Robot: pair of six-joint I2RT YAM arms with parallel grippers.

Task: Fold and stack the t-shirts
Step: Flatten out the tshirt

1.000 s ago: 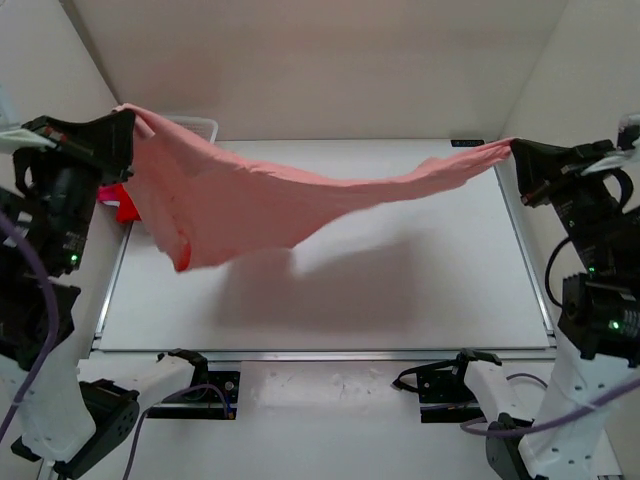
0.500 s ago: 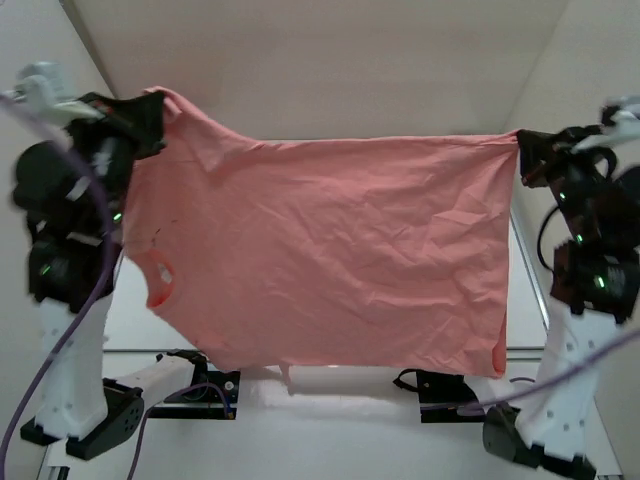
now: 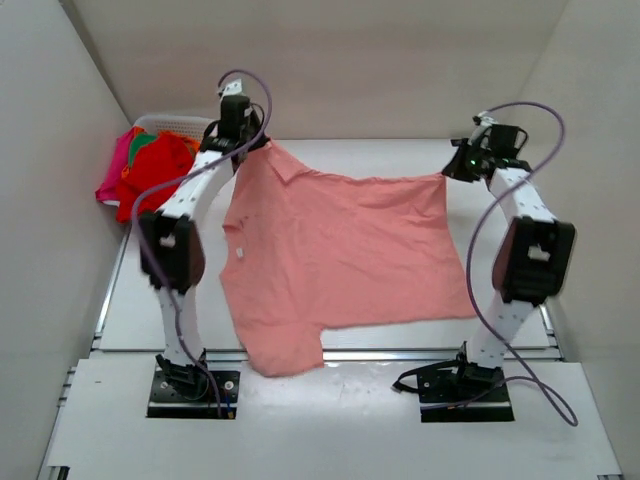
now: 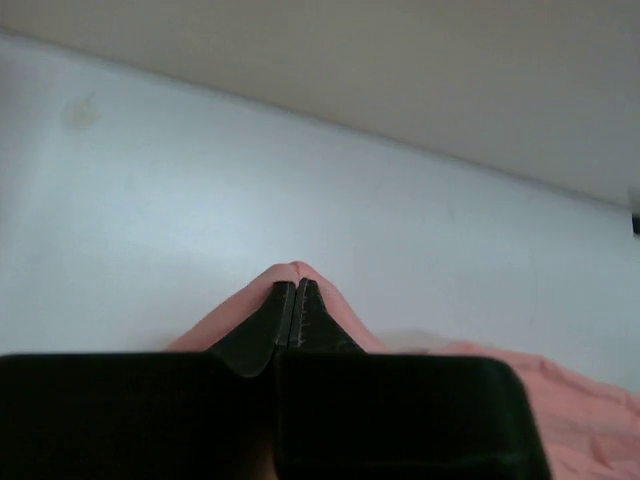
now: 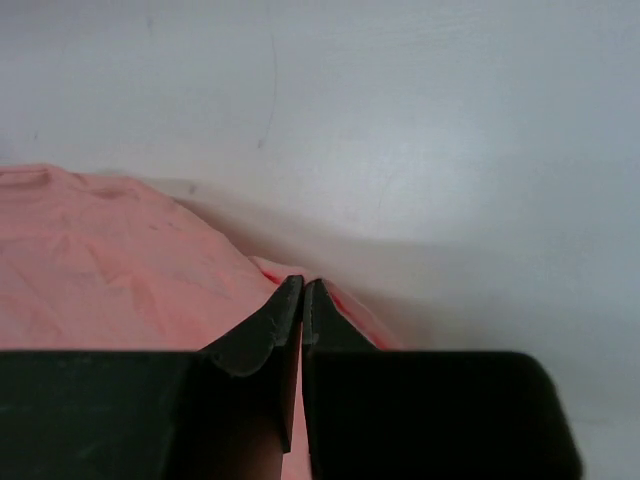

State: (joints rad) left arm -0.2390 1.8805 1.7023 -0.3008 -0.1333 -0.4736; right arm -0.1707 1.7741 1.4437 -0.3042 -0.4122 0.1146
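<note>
On the table (image 3: 135, 300), salmon-pink t-shirt (image 3: 340, 250) spread out, left pincer (image 3: 262, 146) and right pincer (image 3: 447, 173) each pinching a far corner

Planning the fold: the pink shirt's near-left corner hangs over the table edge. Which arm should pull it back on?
Left, probably: the pink shirt's overhanging corner lies beside the left arm's base, far from the right. Both jaws are shut on far corners.
</note>
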